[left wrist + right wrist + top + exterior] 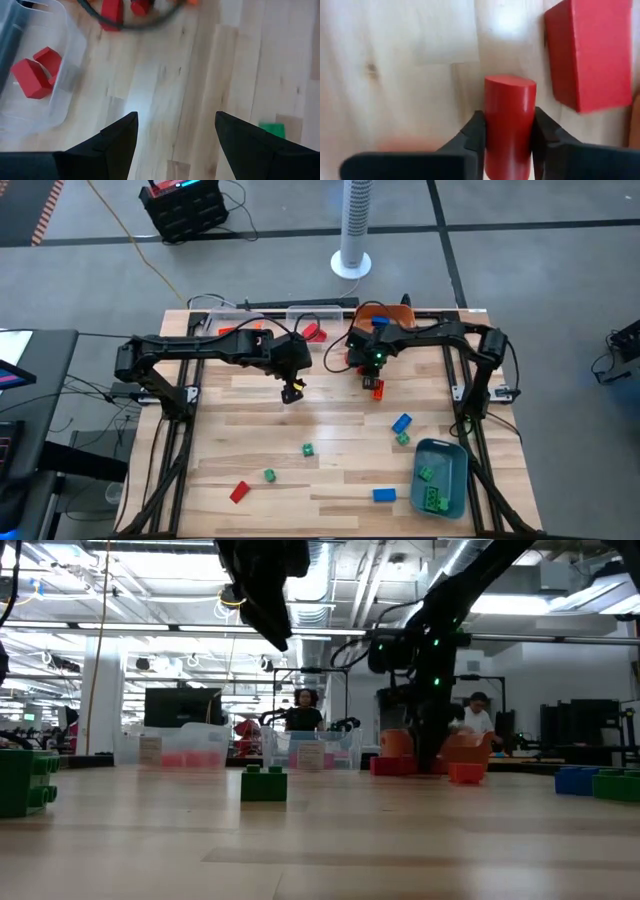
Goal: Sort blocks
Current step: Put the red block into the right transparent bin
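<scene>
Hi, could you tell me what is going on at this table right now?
A two-arm robot is sorting toy blocks on a wooden table. The right gripper is shut on a red cylinder block near the far edge, beside another red block. The left gripper hangs open and empty over bare wood. Some green blocks lie in the blue-grey bin; red ones in a clear bin. Others remain scattered.

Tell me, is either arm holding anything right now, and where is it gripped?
Yes. The right tool clamps a red cylinder block by its two opposite sides, fingers on either flank. The left tool is open and holds nothing.
</scene>
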